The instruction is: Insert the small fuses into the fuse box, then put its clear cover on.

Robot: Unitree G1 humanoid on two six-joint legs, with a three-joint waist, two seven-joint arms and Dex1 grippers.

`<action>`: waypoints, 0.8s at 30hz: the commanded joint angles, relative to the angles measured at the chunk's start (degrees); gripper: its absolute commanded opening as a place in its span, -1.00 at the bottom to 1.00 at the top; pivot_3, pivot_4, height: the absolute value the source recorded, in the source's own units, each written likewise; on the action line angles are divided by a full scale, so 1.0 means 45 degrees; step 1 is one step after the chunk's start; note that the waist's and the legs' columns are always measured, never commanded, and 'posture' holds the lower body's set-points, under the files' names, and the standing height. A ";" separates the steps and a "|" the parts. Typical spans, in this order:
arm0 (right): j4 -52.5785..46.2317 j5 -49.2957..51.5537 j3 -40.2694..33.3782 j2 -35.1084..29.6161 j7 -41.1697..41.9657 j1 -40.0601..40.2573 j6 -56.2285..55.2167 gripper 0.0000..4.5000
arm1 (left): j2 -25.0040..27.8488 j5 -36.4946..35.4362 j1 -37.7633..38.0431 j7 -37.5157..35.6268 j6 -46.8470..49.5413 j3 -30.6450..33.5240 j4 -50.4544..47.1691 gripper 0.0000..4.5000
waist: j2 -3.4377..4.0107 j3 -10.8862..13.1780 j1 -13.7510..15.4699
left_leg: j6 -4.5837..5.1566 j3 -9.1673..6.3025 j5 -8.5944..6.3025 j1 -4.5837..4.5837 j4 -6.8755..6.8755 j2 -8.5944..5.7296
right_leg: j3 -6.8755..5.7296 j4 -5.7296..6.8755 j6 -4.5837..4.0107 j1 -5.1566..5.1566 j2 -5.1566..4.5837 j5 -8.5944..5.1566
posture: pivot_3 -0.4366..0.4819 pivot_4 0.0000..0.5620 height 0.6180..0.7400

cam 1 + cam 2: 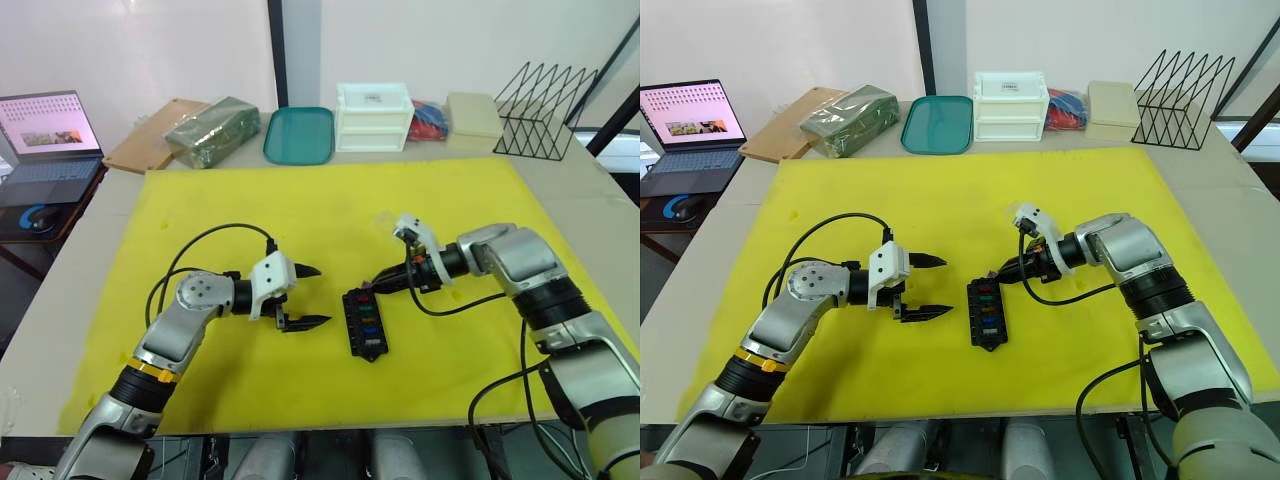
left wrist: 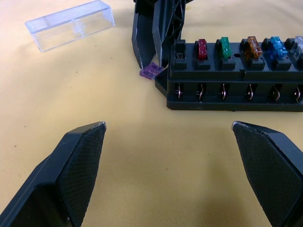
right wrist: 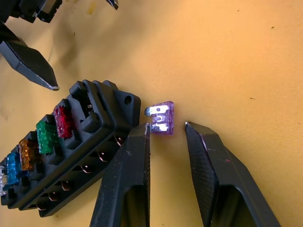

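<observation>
On the yellow mat (image 1: 300, 200) that covers the tabletop, the fuse box (image 1: 365, 323) lies near the middle and serves as the landmark. To its left, the left gripper (image 1: 303, 296) hovers just above the mat with its two black fingers spread wide and nothing between them, pointing toward the box but apart from it. Seated in one row of the box are five fuses: red (image 2: 202, 47), green (image 2: 224, 46), amber (image 2: 253, 46), blue (image 2: 276, 45) and a pale one at the far end that is partly cut off. The slot at the end nearest the right gripper (image 3: 166, 126) stands empty. Just off that end of the box lies the purple fuse (image 3: 162, 117), flat on the mat with its metal blades showing; the right gripper's fingers are slightly parted on either side of it, close but not closed, so it is not yet held. Beyond the box, farther from the robot, the clear cover (image 2: 71, 24) rests on the mat well apart from everything. By my judgement the task is mostly done: five fuses in, one left to pick up and press into the empty slot, then the cover to fetch and fit. No brand or label can be read on the box, fuses or cover; the white drawer unit (image 1: 374, 116) behind the mat bears a small label too tiny to read.
</observation>
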 commanded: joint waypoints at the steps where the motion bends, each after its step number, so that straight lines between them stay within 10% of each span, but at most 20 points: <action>1: -0.0050 -0.0012 0.0176 0.0184 0.0169 -0.0142 0.0036 -0.45 | 0.0031 -0.0166 0.0067 0.0082 -0.0062 0.0220 -0.0518 1.00 | 0.0000 0.0000 -0.0001 | 0.0000 0.0000 0.0000 0.0000 0.0000 0.0000 | 0.0000 0.0000 0.0000 0.0000 0.0000 0.0000 | -0.05 -0.47 1.00; 6: 0.0056 -0.0085 0.0216 0.0287 0.0203 -0.0180 -0.0094 -0.45 | 0.0023 -0.0167 0.0097 0.0134 -0.0080 0.0237 -0.0536 1.00 | 0.0000 0.0000 -0.0007 | 0.0000 0.0000 0.0000 0.0000 0.0000 0.0000 | 0.0000 0.0000 0.0000 0.0000 0.0000 0.0000 | -0.05 -0.47 1.00; 11: 0.0231 -0.0146 0.0048 0.0275 0.0208 -0.0351 -0.0338 -0.99 | 0.0021 -0.0163 0.0094 0.0134 -0.0115 0.0236 -0.0507 1.00 | 0.0000 0.0000 -0.0017 | 0.0000 0.0000 0.0000 0.0000 -0.0001 0.0000 | 0.0000 0.0000 0.0000 -0.0001 0.0001 0.0000 | -0.05 -0.47 1.00; 24: -0.1442 -0.0126 -0.0786 -0.0506 -0.0146 -0.0955 -0.0537 -0.99 | -0.0005 -0.0138 -0.0031 0.0055 -0.0216 0.0203 -0.0343 1.00 | 0.0003 0.0001 -0.0009 | 0.0000 0.0001 0.0000 -0.0001 0.0001 -0.0001 | 0.0001 0.0001 0.0000 -0.0003 -0.0001 0.0000 | -0.05 -0.47 1.00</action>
